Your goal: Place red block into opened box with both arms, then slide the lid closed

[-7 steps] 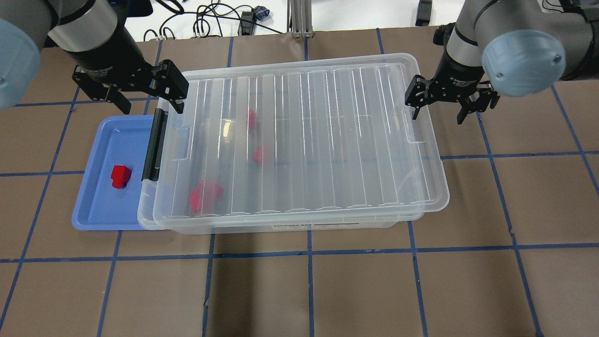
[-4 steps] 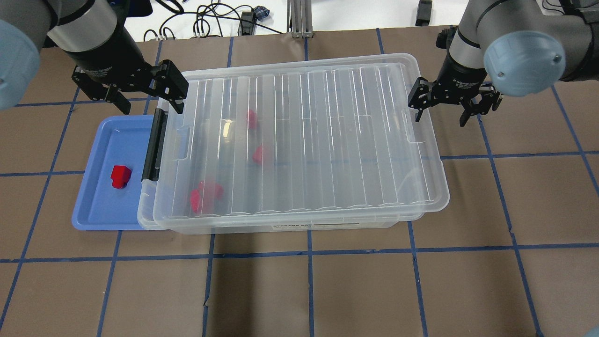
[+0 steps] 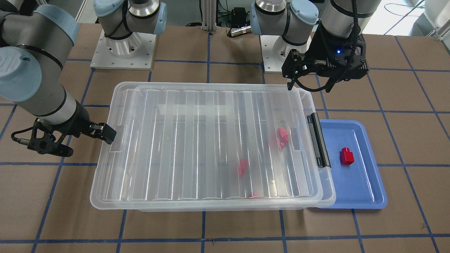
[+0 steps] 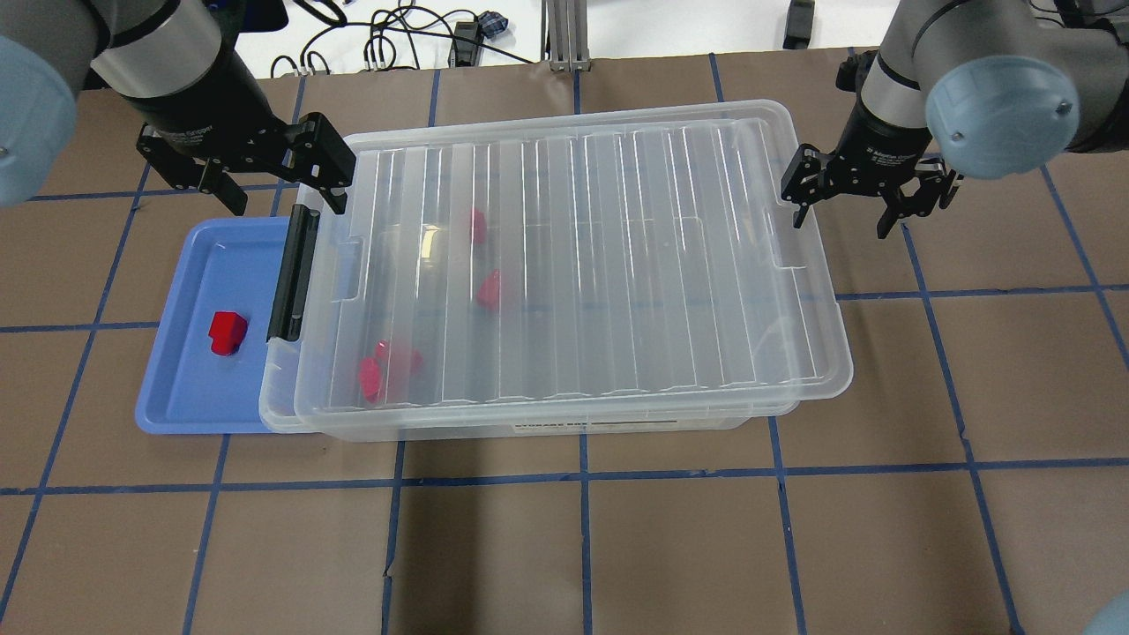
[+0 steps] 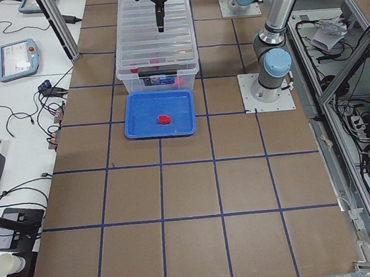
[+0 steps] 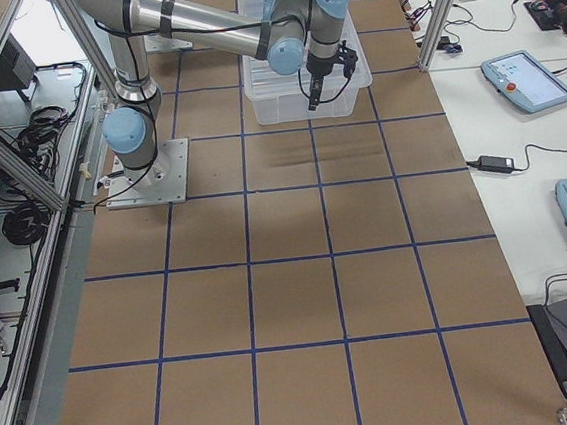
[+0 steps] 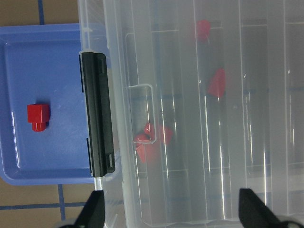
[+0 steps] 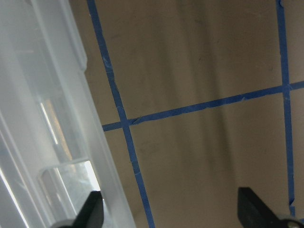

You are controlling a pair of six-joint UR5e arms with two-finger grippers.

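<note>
The clear box [image 4: 617,422] stands mid-table with its black latch bar [image 4: 291,273] on the left end. The ribbed lid [image 4: 617,265] lies on top, offset slightly right, so a thin strip of rim shows by the latch. Several red blocks [image 4: 489,289] show blurred through the lid. Another red block [image 4: 227,332] sits in the blue tray [image 4: 194,388]. My left gripper [image 4: 287,201] hangs open over the box's far left corner, holding nothing. At the lid's right short end my right gripper [image 4: 842,220] is open, its inner finger [image 4: 798,212] at the lid's edge.
The blue tray is tucked against the box's latch end, partly under its rim. Cables [image 4: 388,44] and an aluminium post [image 4: 564,35] lie beyond the table's far edge. Both arm bases [image 3: 123,45] stand at the robot's side of the brown, blue-taped table.
My right gripper has moved a little to the right and toward the near side. The lid has slid slightly right with it. The left gripper has stayed put.
</note>
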